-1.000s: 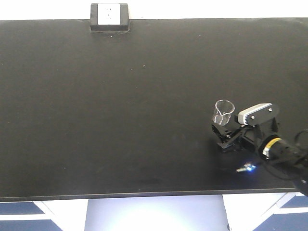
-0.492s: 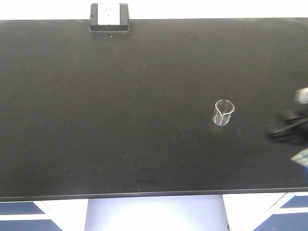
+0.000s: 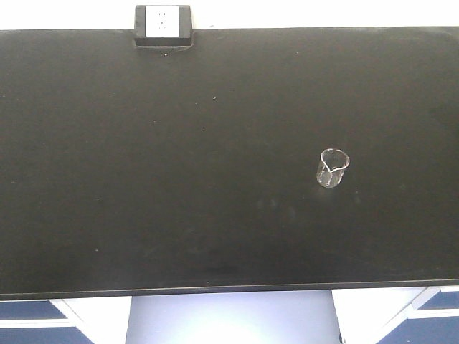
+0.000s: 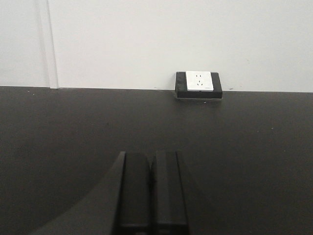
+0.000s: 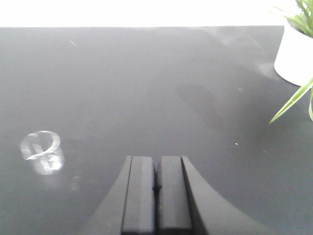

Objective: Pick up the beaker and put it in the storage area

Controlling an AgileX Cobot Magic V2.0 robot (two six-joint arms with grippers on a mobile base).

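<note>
The small clear glass beaker [image 3: 332, 168] stands upright and alone on the storage area [image 3: 179, 143], a wide matte black benchtop, right of its middle. In the right wrist view the beaker [image 5: 42, 152] sits at the left edge, well apart from my right gripper [image 5: 156, 159], which is shut with nothing between its fingers. My left gripper [image 4: 151, 155] is also shut and empty, low over the bench and facing the socket box [image 4: 199, 84]. Neither arm shows in the front view.
A black-framed white socket box [image 3: 163, 24] sits at the back edge of the bench. A white pot with a green plant [image 5: 296, 49] stands at the far right in the right wrist view. The bench's front edge [image 3: 229, 290] runs along the bottom.
My right gripper was beside the beaker a second ago, pulled away to the right, and has now left the front view. The beaker has stayed in place.
</note>
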